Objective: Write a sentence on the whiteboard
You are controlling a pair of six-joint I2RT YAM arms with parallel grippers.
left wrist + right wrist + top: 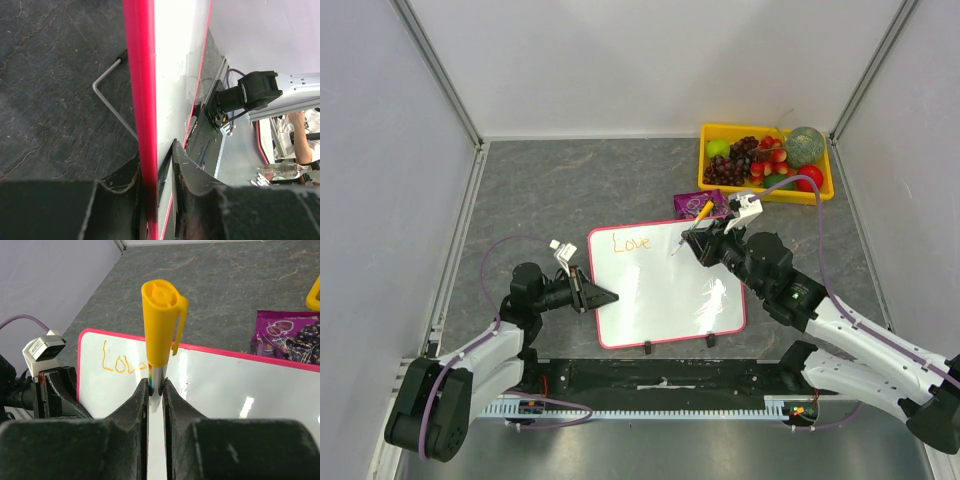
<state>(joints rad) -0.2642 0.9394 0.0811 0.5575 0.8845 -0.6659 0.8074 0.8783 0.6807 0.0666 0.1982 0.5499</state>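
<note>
On the grey surface (570, 190), between the two arms, the whiteboard (665, 295) is found. Its left pink frame (142, 100) is clamped between the narrow jaws of the left end effector (607, 296), which is judged to steady it. A yellow-capped marker (160, 325) is gripped tightly by the right end effector (156, 390), tip down just right of the writing; contact cannot be confirmed. Of the sentence (631, 242), only "Love" is seen, in orange at the top left. Writing is judged at an early stage. A small shift rightward and light, even pressure are called for to begin the next word.
</note>
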